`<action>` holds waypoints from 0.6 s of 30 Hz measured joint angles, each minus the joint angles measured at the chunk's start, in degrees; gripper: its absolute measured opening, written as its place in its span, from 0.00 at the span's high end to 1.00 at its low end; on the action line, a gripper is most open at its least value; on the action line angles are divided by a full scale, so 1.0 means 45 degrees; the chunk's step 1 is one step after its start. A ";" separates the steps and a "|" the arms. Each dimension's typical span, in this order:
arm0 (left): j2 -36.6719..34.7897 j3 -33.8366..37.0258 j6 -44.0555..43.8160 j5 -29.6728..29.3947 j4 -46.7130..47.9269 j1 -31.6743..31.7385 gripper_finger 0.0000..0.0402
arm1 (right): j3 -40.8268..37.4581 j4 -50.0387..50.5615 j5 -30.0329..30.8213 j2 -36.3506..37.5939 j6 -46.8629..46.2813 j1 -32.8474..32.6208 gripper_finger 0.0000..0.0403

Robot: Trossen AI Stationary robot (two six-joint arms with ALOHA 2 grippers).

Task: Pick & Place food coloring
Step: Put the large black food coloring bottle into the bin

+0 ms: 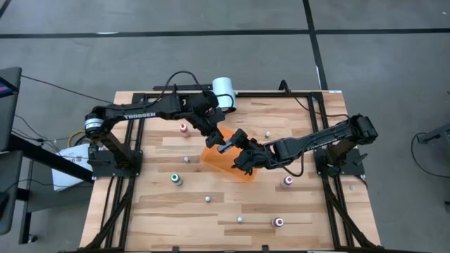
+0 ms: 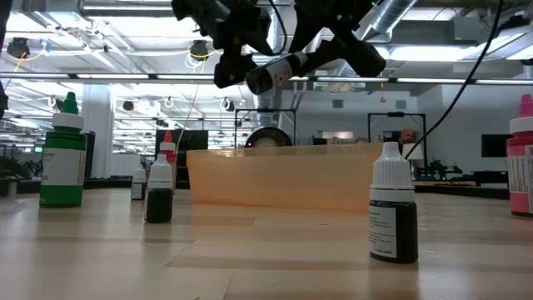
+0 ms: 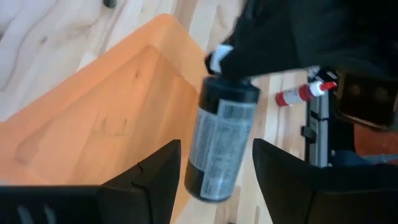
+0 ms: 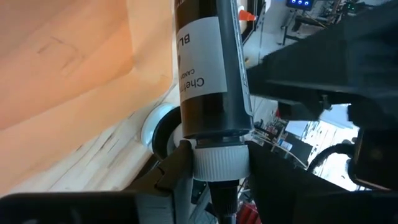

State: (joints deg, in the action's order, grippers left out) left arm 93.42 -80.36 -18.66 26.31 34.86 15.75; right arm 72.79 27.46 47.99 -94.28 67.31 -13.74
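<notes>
One dark bottle (image 3: 219,146) between both end effectors, right (image 4: 211,163) at cap.

Table (image 1: 211,211): pale wood planks, visible grain, smooth matt finish. Orange tray (image 2: 275,179): translucent plastic, smooth, faint sheen. Held dark bottle (image 3: 217,149): glossy plastic body with a paper-like printed label; ribbed white plastic cap (image 4: 219,163). Right pincer (image 4: 211,165) and left pincer (image 3: 214,180): matt black plastic fingers. Frame rails (image 1: 119,197) along the table's edges: black metal.
</notes>
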 joint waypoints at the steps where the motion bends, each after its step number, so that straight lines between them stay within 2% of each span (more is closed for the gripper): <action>1: 0.0037 0.0003 -0.0137 -0.0027 0.0090 0.0000 0.52 | 0.0000 0.0000 0.0000 0.0000 0.0002 0.0000 0.68; 9: 0.0001 0.0005 -0.0417 -0.0045 0.0068 0.0034 0.52 | 0.0000 0.0016 0.0004 0.0000 -0.0071 0.0000 0.69; 18: -0.0002 0.0005 -0.0484 -0.0003 0.0038 0.0034 0.52 | 0.0000 0.0092 0.0010 0.0000 -0.0301 0.0000 0.67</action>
State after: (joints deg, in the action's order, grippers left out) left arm 93.41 -80.34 -20.84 26.30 35.04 15.90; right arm 72.79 27.88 48.03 -94.28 65.95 -13.74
